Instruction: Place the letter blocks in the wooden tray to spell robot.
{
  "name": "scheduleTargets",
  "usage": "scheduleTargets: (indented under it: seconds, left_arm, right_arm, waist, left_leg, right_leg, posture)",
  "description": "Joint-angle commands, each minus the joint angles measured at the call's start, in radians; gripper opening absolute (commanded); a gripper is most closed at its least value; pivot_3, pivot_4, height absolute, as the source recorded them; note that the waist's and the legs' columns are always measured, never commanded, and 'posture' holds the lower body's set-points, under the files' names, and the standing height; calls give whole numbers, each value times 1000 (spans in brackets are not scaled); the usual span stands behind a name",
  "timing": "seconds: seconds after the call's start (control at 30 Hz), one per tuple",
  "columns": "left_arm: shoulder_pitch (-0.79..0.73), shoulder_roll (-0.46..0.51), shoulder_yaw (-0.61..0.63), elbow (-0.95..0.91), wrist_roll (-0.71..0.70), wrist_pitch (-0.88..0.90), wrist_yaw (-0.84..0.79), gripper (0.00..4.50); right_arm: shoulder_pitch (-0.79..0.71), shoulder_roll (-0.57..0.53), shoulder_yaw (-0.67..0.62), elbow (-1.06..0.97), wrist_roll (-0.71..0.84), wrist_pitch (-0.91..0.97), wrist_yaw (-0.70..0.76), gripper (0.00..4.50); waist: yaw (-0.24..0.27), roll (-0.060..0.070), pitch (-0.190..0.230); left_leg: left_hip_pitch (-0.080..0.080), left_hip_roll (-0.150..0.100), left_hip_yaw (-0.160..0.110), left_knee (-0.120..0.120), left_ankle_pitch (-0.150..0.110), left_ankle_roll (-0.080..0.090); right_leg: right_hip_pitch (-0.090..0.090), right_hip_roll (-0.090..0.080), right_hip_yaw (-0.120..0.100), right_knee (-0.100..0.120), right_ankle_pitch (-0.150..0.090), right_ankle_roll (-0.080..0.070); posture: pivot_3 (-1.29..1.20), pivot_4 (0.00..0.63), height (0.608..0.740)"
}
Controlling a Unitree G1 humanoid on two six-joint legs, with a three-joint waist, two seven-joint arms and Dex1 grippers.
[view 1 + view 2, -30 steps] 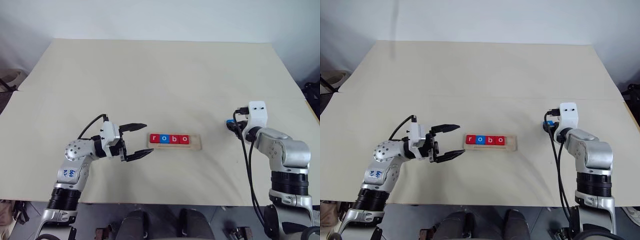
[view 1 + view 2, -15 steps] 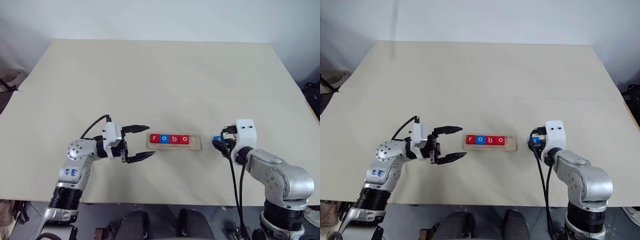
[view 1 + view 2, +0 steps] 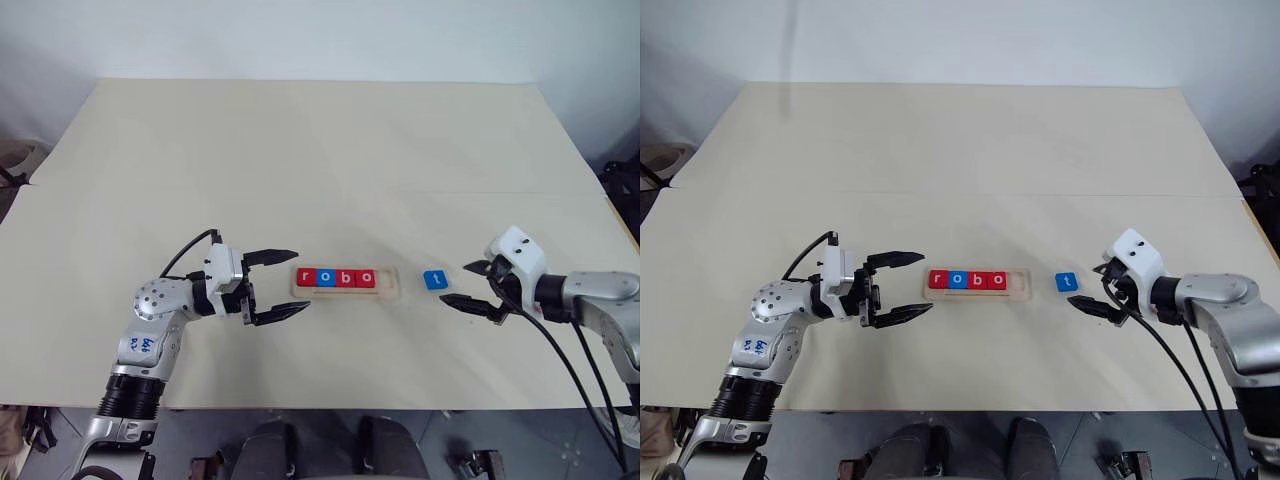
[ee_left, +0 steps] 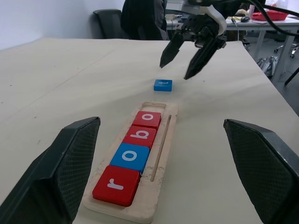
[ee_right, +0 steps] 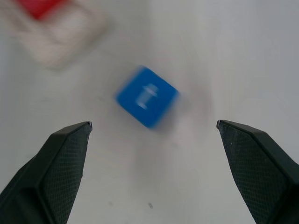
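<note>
We see four blocks (image 3: 338, 278) spelling "robo" in the wooden tray (image 3: 392, 287). The blue t block (image 3: 434, 280) lies on the tabletop (image 3: 320, 160) just beside it, unplaced. Both hands, left (image 3: 279, 285) and right (image 3: 470, 284), are open and empty.

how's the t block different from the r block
The t block is blue; the r block is red. The t block lies on the table, past the tray; the r block sits at its left end. Both are small square tiles with white letters.
</note>
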Motion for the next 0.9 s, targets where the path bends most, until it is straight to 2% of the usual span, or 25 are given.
scheduleTargets:
  seconds: [0.03,0.3,0.47,0.57,0.8,0.9]
  left_arm:
    - [1,3,7,-24,-9,-14,-10,4500]
    - [17,23,1,-64,-20,1,-44,4500]
    - [34,26,12,-80,-17,2,-30,4500]
    - [47,25,15,-92,-16,5,-19,4500]
    - [58,25,19,-100,-16,7,-2,4500]
    - [57,25,18,-99,-15,8,3,4500]
  right_arm:
    - [-139,-6,70,192,-75,-237,153,4481]
    - [-320,19,222,492,-210,-440,352,4481]
    - [-382,61,244,611,-250,-504,367,4481]
    - [-399,82,242,653,-258,-525,378,3891]
    - [-397,99,227,659,-254,-539,387,1539]
    - [-401,95,225,613,-240,-492,401,1464]
  waist:
    - [0,0,0]
    - [7,0,0]
    - [2,0,0]
    - [1,0,0]
    - [4,0,0]
    - [3,0,0]
  left_leg:
    - [0,0,0,1,0,0]
    - [-1,0,-2,1,0,0]
    - [-1,0,-2,2,0,0]
    - [-1,0,-2,2,0,0]
    - [-1,0,-2,2,0,0]
    - [-1,0,-2,2,0,0]
  right_leg:
    - [1,0,0,0,0,0]
    - [1,0,-2,-1,0,1]
    - [1,0,-2,-1,0,1]
    - [1,0,-2,0,0,1]
    - [1,0,-2,0,0,1]
    - [1,0,-2,0,0,1]
  posture:
    - [0,150,740]
    - [0,150,740]
    - [0,150,740]
    - [0,150,740]
    - [0,150,740]
    - [0,150,740]
